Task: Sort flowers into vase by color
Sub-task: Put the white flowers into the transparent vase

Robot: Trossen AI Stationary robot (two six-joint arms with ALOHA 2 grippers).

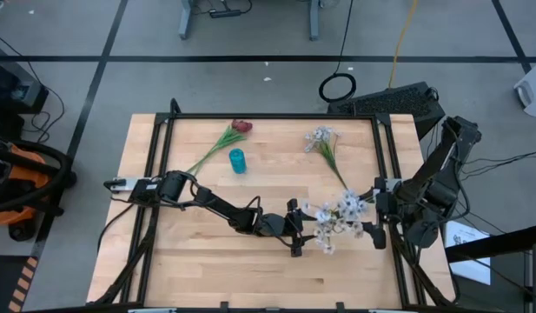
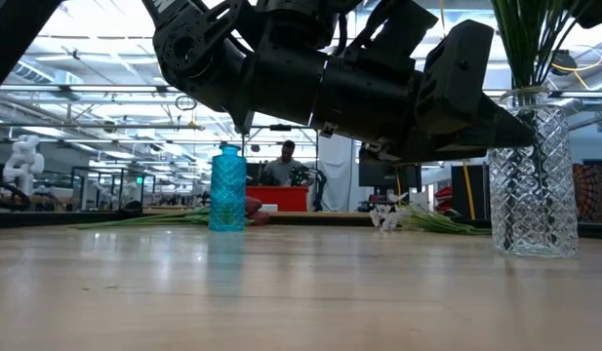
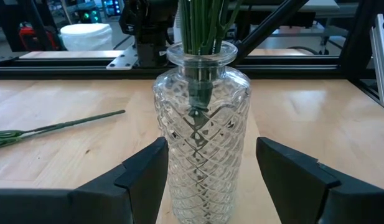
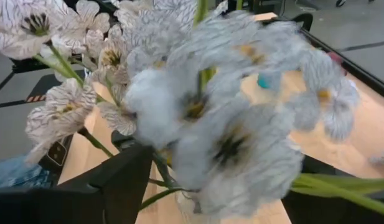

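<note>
Near the table's right front stands a clear cut-glass vase (image 3: 201,130), filled with white-blossomed sprays on green stems (image 1: 339,216). Left gripper (image 3: 207,177) spread wide, one dark finger on either side of the vase, neither touching. Right gripper (image 1: 378,213) just beside the blossoms; fingers open. Farther back lie a dark red tulip stem (image 1: 222,141), a small blue glass vase (image 1: 238,160) and another white spray (image 1: 324,146).
</note>
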